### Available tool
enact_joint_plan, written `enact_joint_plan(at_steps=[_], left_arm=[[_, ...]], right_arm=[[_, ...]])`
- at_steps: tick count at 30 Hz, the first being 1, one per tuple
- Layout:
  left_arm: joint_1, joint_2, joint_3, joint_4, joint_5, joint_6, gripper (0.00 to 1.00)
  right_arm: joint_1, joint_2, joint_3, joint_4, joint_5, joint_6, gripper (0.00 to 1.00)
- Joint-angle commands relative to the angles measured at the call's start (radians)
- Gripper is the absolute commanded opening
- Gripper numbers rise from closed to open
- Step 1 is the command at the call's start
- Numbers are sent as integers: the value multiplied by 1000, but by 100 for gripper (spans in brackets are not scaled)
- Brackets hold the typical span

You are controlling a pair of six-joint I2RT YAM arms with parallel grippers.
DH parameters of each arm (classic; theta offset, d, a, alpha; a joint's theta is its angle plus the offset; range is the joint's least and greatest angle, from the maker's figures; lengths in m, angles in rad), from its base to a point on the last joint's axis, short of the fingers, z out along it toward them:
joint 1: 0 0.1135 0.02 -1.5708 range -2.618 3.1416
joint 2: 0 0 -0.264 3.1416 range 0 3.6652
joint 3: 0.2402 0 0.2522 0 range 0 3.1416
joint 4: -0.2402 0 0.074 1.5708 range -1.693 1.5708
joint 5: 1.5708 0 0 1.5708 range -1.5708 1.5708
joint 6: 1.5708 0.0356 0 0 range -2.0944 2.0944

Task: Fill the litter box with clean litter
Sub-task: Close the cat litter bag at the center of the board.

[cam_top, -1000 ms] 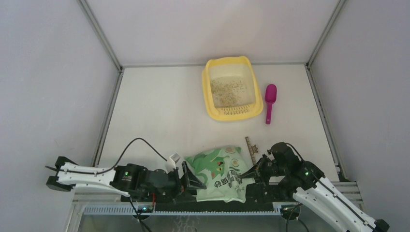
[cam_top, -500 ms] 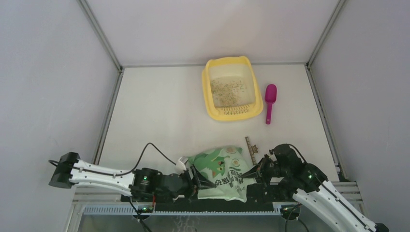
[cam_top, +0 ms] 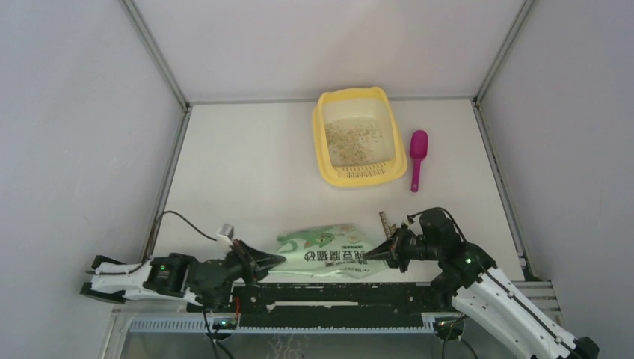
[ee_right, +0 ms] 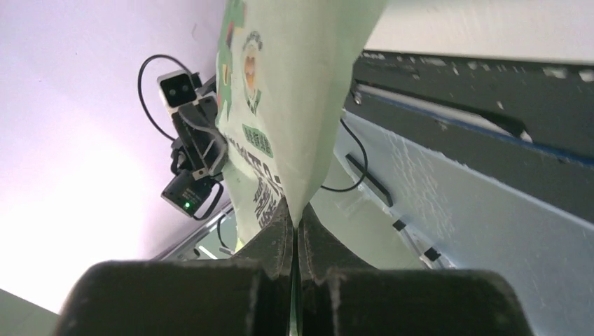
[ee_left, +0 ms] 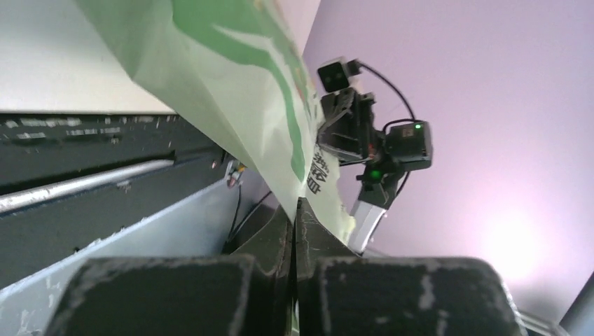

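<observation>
Litter box (cam_top: pixel 364 174) at far centre-right of counter (cam_top: pixel 247 172), grille ledge toward arms. Thin speckled layer of clean litter (cam_top: pixel 355 140) inside. Magenta scoop (cam_top: pixel 416 161) just beside box's right wall. Light green bag (cam_top: pixel 325 247) at near edge, stretched between arms: left jaws clenched on its left end, right jaws clenched on its right end.

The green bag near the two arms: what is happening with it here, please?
The light green bag is held at both ends. The left gripper is shut on its left end and the right gripper on its right end, so it spans between them near the arm bases. The litter box stands farther back with only a thin patch of clean litter inside. The magenta scoop lies beside it. Nothing is being poured yet.
</observation>
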Motion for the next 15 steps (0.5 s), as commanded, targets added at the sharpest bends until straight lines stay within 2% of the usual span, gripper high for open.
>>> enact_joint_plan(at_steps=[1,3,9,13,15], left_arm=[[14,-147,230,-476,-307,49,0],[14,-142,268,-511,-338,66,0],[14,10,285,-509,-372,63,0],[14,-26,278,-636,-391,3,0],[14,-42,299,-669,-396,37,0]], right_arm=[[-117,223,76,194,-5,-169,0],[-154,304,135,200,-20,-237,0],[-168,451,235,226,-14,-371,0],[-175,483,241,272,15,-465,0],[-175,490,241,317,38,-530,0]])
